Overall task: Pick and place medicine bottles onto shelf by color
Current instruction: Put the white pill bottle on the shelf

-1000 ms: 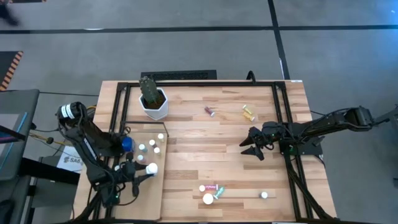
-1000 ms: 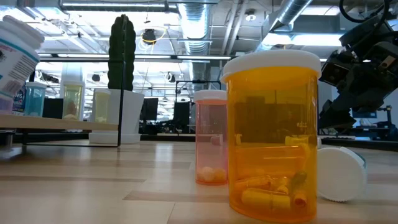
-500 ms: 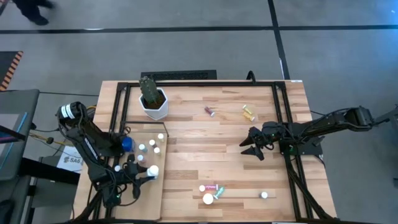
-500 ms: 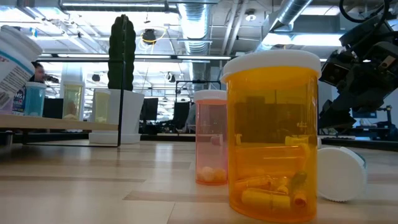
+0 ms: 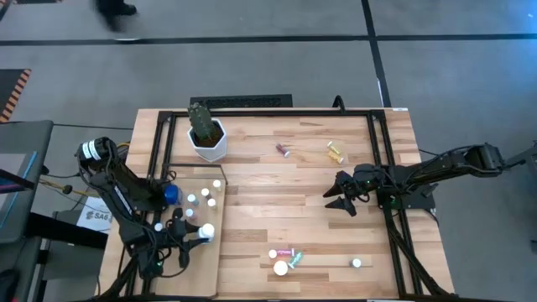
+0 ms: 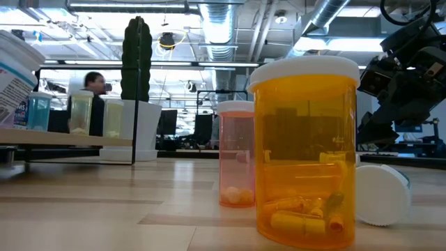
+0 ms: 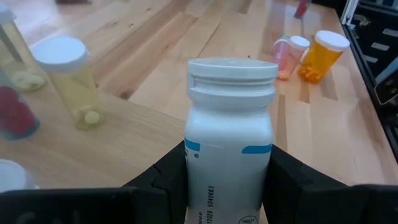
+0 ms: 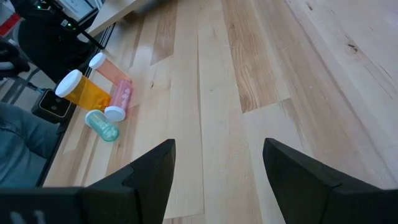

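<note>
left gripper (image 7: 227, 180) – pinching white bottle (image 7: 230, 134) over shelf (image 5: 205, 252) | right gripper (image 8: 217, 165) – spread, idle

The tabletop (image 8: 261, 74) is pale, smooth, matt planked wood. The amber bottle (image 6: 304, 153) is glossy translucent plastic under a matt white cap. The white bottle (image 7: 229, 146) looks opaque satin plastic with a printed label.
</note>
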Available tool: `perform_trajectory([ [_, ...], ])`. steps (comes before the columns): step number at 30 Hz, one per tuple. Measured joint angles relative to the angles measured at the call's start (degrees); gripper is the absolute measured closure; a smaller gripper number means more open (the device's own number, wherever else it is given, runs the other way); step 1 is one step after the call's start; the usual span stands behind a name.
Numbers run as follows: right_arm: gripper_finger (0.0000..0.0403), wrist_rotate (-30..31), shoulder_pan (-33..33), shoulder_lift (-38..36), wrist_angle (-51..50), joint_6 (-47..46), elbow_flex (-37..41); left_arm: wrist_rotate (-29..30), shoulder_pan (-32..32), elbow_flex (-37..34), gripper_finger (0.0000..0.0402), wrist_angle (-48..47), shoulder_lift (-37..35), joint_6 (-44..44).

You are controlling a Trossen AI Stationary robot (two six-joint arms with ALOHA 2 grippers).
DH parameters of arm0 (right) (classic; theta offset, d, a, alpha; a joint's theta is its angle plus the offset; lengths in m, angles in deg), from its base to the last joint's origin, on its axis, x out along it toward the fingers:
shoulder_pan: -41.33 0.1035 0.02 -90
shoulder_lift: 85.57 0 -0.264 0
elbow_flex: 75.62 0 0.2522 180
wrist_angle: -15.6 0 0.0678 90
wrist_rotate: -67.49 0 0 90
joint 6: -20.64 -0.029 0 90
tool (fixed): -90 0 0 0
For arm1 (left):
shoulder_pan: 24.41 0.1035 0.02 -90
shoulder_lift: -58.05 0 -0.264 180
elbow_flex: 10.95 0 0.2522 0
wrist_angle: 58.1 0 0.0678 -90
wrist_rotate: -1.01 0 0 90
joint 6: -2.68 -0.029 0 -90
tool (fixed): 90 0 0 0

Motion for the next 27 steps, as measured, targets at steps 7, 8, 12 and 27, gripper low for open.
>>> perform_trajectory([
  [7, 0.0138, 0.0, 0.0, 0.0, 0.0, 0.0, 0.0, 1.16, 0.0, -2.88, 0.0271, 6.87, -0.07, -1.41],
  [8, 0.0138, 0.0, 0.0, 0.02, -0.02, 0.0, 0.0, 1.23, 0.0, -3.13, 0.0271, 7.39, -0.09, -1.69],
  [12, 0.0138, 0.0, 0.0, 0.0, -0.01, 0.0, 0.0, 1.12, 0.0, -3.22, 0.0271, 7.4, -0.09, -2.86],
  [27, 0.0138, 0.0, 0.0, 0.0, -0.02, 0.0, 0.0, -2.78, 0.0, -3.35, 0.0226, 6.8, -0.04, -3.15],
])
